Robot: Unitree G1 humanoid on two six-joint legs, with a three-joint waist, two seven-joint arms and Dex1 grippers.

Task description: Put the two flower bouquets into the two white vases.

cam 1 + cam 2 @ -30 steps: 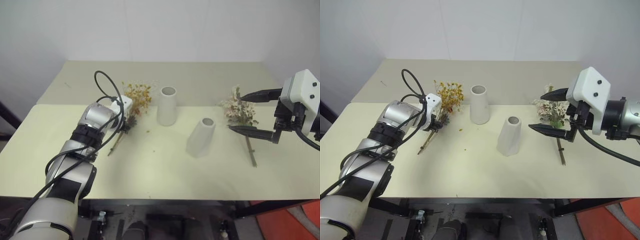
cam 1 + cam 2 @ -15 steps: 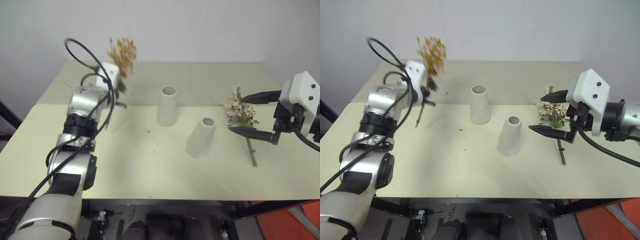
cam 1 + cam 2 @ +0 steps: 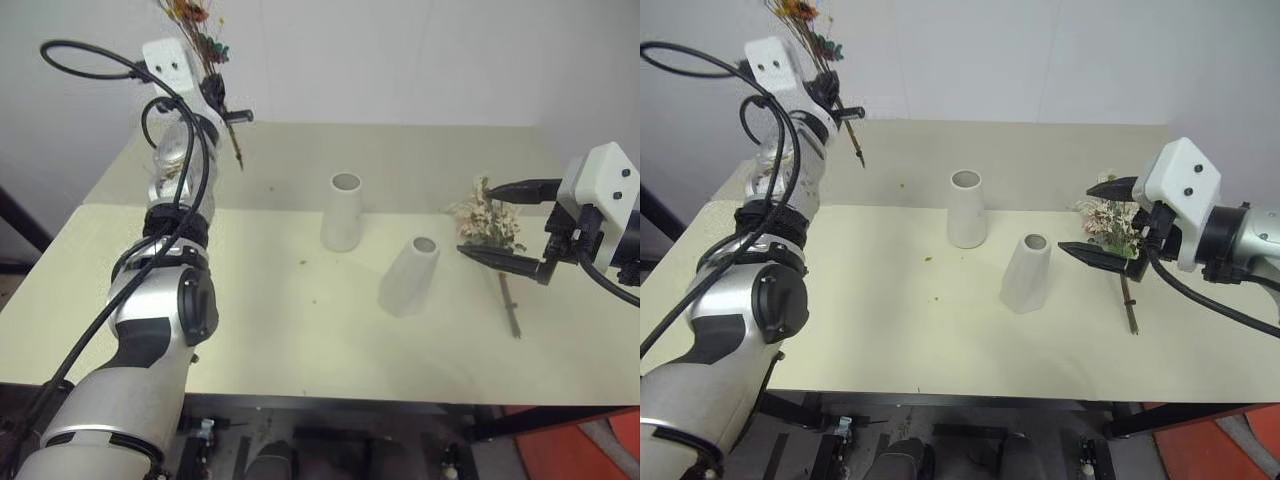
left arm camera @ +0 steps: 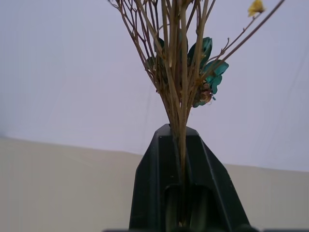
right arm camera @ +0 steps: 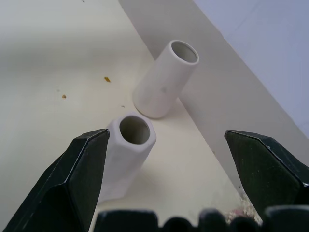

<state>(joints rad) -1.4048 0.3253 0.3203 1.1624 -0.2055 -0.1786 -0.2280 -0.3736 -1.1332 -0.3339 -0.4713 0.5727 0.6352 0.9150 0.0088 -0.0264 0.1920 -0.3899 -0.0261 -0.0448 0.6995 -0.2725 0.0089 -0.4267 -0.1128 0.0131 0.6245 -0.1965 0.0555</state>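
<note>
Left eye view: left tool (image 3: 214,88) has lifted yellow-orange bouquet (image 3: 190,18) high.

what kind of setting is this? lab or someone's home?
Most likely a lab or robot test bench, not a home. A bare pale table stands against a plain white wall, staged with just two white vases and a pale dried-flower bouquet. Equipment and cabling sit under the table's front edge.
</note>
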